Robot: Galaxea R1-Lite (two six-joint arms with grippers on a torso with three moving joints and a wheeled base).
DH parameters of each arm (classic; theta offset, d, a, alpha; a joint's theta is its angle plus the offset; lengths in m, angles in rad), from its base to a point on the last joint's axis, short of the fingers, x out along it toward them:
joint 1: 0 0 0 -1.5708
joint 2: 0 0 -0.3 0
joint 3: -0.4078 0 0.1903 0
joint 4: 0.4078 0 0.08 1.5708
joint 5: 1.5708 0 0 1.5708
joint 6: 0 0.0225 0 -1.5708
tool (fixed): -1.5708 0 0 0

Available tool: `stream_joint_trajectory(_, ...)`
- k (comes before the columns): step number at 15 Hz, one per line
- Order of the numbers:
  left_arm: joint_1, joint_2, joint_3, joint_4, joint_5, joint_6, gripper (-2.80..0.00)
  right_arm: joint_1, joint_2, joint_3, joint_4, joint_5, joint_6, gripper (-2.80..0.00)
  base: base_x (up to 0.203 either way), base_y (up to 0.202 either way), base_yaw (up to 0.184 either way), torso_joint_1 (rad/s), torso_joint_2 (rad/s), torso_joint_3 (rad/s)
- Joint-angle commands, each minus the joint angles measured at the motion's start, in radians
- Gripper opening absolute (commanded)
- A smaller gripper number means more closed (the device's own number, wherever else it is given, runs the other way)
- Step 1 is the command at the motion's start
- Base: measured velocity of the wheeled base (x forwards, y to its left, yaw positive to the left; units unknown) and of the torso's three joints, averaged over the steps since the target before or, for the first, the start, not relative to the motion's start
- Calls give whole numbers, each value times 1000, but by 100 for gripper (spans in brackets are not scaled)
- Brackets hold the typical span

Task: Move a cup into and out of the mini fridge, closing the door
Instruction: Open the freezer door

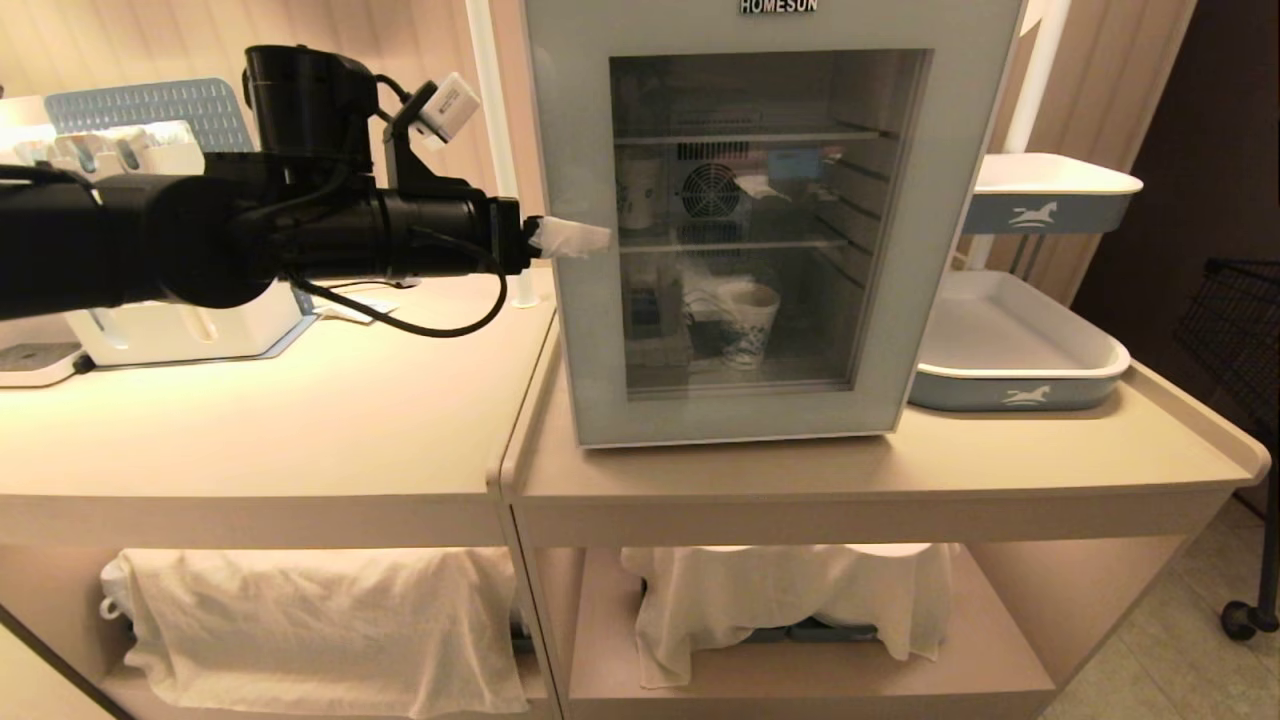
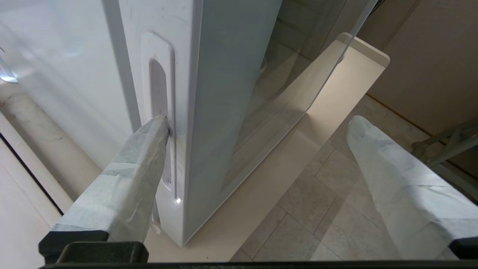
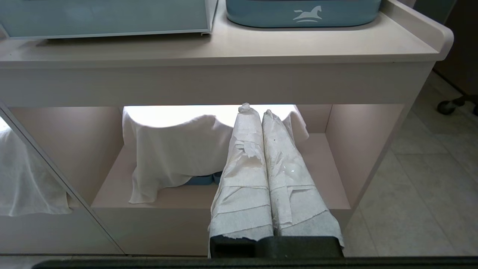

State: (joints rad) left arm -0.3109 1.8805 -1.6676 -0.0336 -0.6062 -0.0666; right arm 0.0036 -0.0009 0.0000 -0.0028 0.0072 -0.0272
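The mini fridge (image 1: 575,330) stands on the counter with its glass door (image 1: 905,300) closed. Through the glass, the cup (image 1: 750,325) with blue print stands upright on the lower shelf. My left gripper (image 1: 580,238) is open at the door's left edge, about halfway up. In the left wrist view the left gripper (image 2: 257,121) straddles that edge. One taped finger (image 2: 149,142) has its tip in the recessed handle slot (image 2: 158,86) on the door's side, and the other finger (image 2: 392,175) hangs free in front of the glass. My right gripper (image 3: 255,110) is shut and empty, low before the counter's under-shelf.
A second paper cup (image 1: 637,195) stands on the fridge's middle shelf. Two blue-and-white trays (image 1: 1010,385) sit right of the fridge, a white rack (image 1: 180,330) and a white pole (image 1: 495,150) left of it. White cloths (image 1: 320,620) drape the under-shelves. A black wire basket (image 1: 1240,310) stands far right.
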Motion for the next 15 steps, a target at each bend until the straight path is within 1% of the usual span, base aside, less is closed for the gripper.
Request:
stream_joint_trajectory(1, -2, -20, 15, -4, -6, -10, 0, -1, 1, 0, 0, 0, 1, -280, 0, 0, 0, 0, 0, 0)
stream_joint_trajectory(7, -6, -42, 36, 2, -9, -18, 0, 0, 1, 0, 0, 0, 1, -280, 0, 0, 0, 0, 0, 0)
stream_joint_trajectory(15, -6, -119, 143, -4, -14, -24, 0, -1, 1, 0, 1, 0, 1, -280, 0, 0, 0, 0, 0, 0)
